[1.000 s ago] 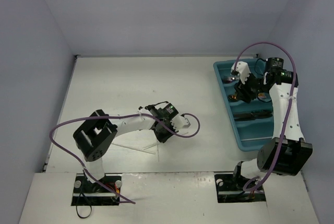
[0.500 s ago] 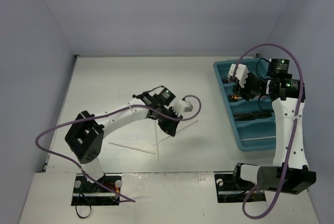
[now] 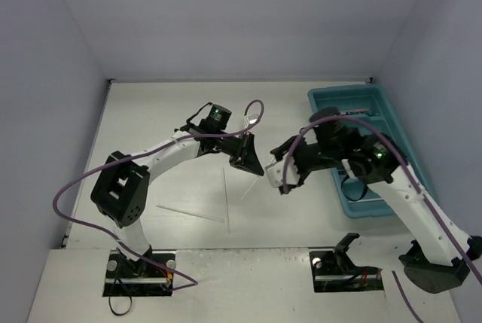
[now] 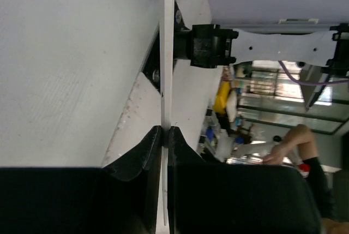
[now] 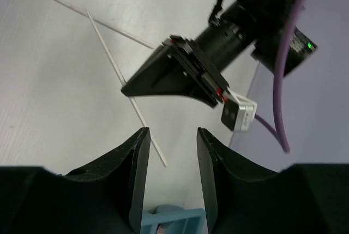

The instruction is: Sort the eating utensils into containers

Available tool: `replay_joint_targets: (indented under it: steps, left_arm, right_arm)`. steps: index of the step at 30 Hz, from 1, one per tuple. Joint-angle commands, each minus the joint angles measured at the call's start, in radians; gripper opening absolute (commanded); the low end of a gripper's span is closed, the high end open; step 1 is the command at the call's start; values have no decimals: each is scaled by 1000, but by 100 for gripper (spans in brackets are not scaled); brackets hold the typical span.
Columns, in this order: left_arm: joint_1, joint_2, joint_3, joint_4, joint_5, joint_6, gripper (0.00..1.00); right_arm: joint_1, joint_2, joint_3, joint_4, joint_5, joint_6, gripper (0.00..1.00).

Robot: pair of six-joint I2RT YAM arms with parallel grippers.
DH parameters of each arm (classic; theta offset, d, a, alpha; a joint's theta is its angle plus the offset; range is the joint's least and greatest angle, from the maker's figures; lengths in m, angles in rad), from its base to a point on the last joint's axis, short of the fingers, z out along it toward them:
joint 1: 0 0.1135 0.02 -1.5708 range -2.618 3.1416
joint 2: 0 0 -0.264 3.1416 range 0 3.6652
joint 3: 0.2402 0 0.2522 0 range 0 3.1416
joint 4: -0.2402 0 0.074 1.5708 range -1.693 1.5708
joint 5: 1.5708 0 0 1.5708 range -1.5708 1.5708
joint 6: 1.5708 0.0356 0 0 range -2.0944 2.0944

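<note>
A thin white stick [image 4: 166, 54], one of the eating utensils, is pinched between my left gripper's [image 4: 165, 133] shut jaws. That gripper [image 3: 254, 169] hangs above the table's middle, and the stick [image 3: 251, 189] slants down from it. My right gripper [image 3: 282, 180] is just to its right, open and holding nothing. In the right wrist view the held stick's [image 5: 150, 136] free end shows ahead of my open right gripper [image 5: 172, 136]. The teal tray [image 3: 343, 90] with its containers is at the right. My right arm hides part of it.
Two more white sticks lie on the table in front of the left arm, one [image 3: 192, 213] running sideways and one [image 3: 225, 199] pointing away, meeting at their near ends. The right arm base [image 3: 346, 263] stands at the near edge.
My left gripper has lifted the stick off the table and carried it back and right. My right arm has swung left out of the tray to face the left gripper.
</note>
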Motion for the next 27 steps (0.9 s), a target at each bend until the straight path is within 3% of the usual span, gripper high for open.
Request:
replay_joint_targets:
  steps: [1, 9, 27]
  left_arm:
    - [32, 2, -6, 280, 136, -271, 0]
    - [50, 3, -42, 355, 178, -369, 0]
    - [42, -10, -36, 357, 208, -397, 0]
  right_arm:
    - [143, 88, 6, 38, 214, 67, 36]
    - [282, 126, -82, 40, 301, 21, 31]
    - [295, 216, -140, 85, 308, -22, 33]
